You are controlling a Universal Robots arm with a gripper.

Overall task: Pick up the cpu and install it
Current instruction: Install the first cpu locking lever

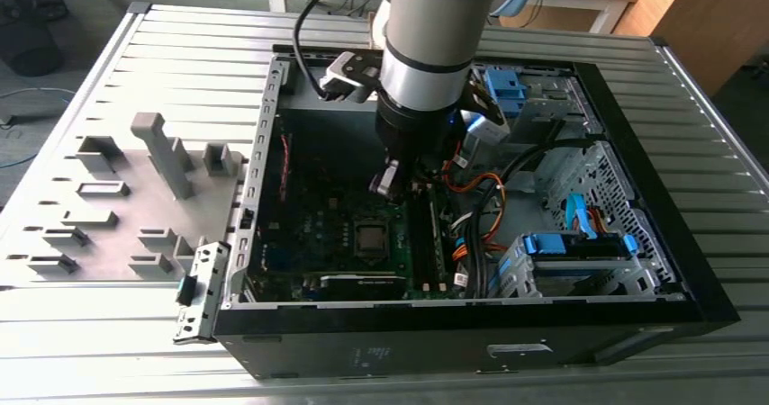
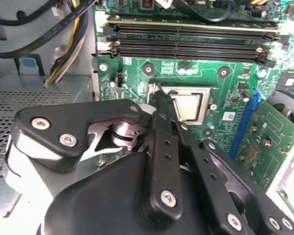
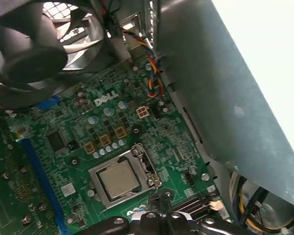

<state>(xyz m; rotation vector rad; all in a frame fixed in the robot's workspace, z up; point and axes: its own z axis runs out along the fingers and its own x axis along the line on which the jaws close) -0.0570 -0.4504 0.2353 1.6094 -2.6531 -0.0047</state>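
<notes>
The open computer case (image 1: 673, 270) lies on the counter (image 1: 72, 333), the cpu (image 3: 118, 178) sits already in the motherboard socket (image 3: 137, 161), and the end effector (image 2: 159, 110), pressed together and empty just above it, could scratch the chip if it descends

Arm (image 1: 427, 54): reaching steeply down, wrist lowest.
Gripper (image 1: 387, 184): pointing downward; in the second wrist view (image 2: 159, 105), black fingers (image 2: 161, 147) drawn together at the tips.
Grasp: nothing visibly held.
</notes>
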